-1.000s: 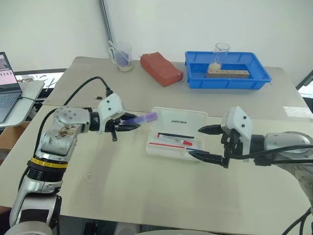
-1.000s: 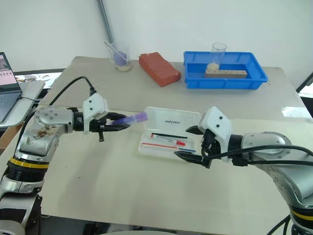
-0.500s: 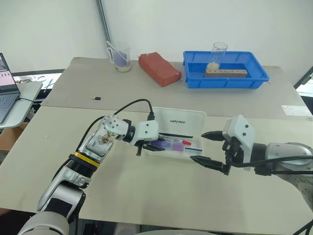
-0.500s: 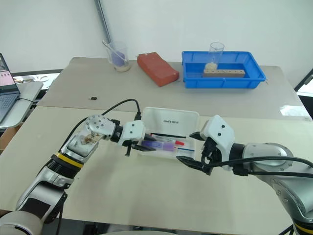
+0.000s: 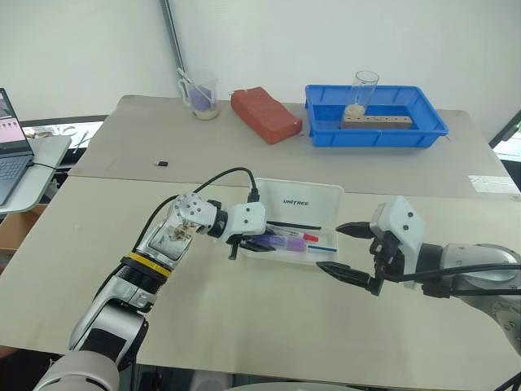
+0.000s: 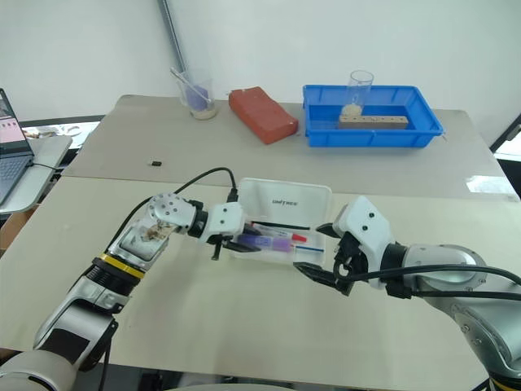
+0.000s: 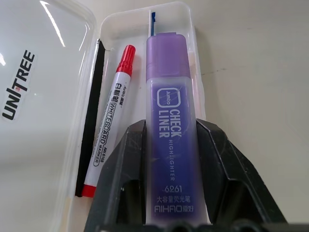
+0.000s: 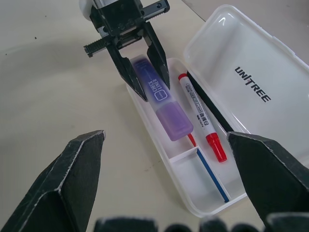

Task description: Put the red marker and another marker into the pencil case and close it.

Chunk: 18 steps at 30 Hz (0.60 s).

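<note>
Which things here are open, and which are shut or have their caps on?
Pencil case: open, lid laid back.
Red marker: cap on, lying in the case.
Purple highlighter: cap on, in the case beside the marker.
Right gripper: open, empty.
Laptop: open.

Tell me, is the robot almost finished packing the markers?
Nearly. The red marker already lies in the case. The purple marker is inside too, with the left gripper astride it; I can't tell if it has let go. The lid is wide open, so closing comes last. The right gripper waits open beside the case.
</note>
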Motion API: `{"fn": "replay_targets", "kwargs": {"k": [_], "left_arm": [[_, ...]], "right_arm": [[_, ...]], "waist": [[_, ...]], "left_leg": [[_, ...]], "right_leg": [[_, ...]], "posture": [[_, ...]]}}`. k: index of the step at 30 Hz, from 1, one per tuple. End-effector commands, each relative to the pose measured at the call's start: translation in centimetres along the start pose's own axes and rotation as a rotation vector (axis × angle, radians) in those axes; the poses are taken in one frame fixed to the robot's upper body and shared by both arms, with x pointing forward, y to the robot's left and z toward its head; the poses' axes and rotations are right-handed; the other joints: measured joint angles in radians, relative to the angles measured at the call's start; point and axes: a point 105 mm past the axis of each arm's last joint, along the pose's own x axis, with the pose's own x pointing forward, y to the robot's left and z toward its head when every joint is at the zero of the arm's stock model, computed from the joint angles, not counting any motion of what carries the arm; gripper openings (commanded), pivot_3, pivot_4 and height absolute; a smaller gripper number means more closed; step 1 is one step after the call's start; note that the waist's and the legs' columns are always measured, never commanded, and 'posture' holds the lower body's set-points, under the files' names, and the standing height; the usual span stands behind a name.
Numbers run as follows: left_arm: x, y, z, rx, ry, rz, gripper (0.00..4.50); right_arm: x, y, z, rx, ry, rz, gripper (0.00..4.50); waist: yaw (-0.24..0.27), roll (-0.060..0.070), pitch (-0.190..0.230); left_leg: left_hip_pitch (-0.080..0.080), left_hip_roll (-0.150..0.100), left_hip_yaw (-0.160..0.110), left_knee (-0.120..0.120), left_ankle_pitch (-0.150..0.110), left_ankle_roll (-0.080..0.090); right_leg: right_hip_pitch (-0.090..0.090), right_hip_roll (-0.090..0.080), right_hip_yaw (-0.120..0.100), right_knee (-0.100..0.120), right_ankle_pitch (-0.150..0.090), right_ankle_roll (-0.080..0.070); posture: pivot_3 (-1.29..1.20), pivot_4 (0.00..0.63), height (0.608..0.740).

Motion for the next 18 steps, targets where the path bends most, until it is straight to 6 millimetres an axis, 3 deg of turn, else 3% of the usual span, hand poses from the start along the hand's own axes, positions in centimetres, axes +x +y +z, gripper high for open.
{"fn": "replay_targets", "kwargs": {"k": [1, 4, 5, 10, 15, 18], "left_arm": [[-0.2, 0.3, 0.9, 0.033, -0.02, 0.01, 2.75], [-0.2, 0.1, 1.0, 0.032, -0.022, 0.006, 4.28], [-0.3, 0.2, 1.1, 0.033, -0.025, 0.006, 4.46], [-2.4, 1.0, 2.3, 0.041, -0.046, 0.024, 4.46], [-5.9, 2.9, 5.9, 0.093, -0.128, 0.077, 4.46], [-6.5, 3.9, 8.5, 0.105, -0.208, 0.102, 4.46]], "right_arm": [[-0.5, -0.1, 0.7, -0.043, -0.025, -0.023, 4.5], [-0.6, -0.2, 0.7, -0.042, -0.022, -0.027, 4.5], [-0.6, -0.4, 0.6, -0.041, -0.02, -0.03, 4.5], [-1.3, -1.6, 0.2, -0.035, 0.003, -0.066, 4.5], [-3.6, -6.2, -2.3, -0.014, 0.089, -0.232, 4.5], [-4.9, -8.7, -4.4, -0.006, 0.152, -0.295, 4.5]], "waist": [[0.0, 0.0, 0.0], [0.0, 0.0, 0.0], [0.0, 0.0, 0.0], [0.0, 0.0, 0.0], [0.003, 0.0, 0.0], [0.009, 0.0, 0.0]], "left_leg": [[0.0, 0.0, 0.0, 0.0, 0.0, 0.0], [0.0, 0.0, 0.0, 0.0, 0.0, 0.0], [0.0, 0.0, 0.0, 0.0, 0.0, 0.0], [0.0, 0.0, 0.0, 0.0, 0.0, 0.0], [0.0, 0.0, 0.0, 0.0, 0.0, 0.0], [0.0, 0.0, 0.0, 0.003, 0.0, 0.0]], "right_leg": [[0.0, 0.0, 0.0, 0.0, 0.0, 0.0], [0.0, 0.0, 0.0, 0.0, 0.0, 0.0], [0.0, 0.0, 0.0, 0.0, 0.0, 0.0], [0.0, 0.0, 0.0, 0.0, 0.0, 0.0], [0.0, 0.0, 0.0, 0.0, 0.0, 0.0], [0.003, 0.0, -0.001, -0.001, -0.003, 0.005]], "posture": [[0.0, 0.15, 0.74], [0.0, 0.15, 0.74], [0.0, 0.15, 0.74], [0.0, 0.15, 0.74], [0.0, 0.15, 0.74], [0.0, 0.15, 0.74]]}}
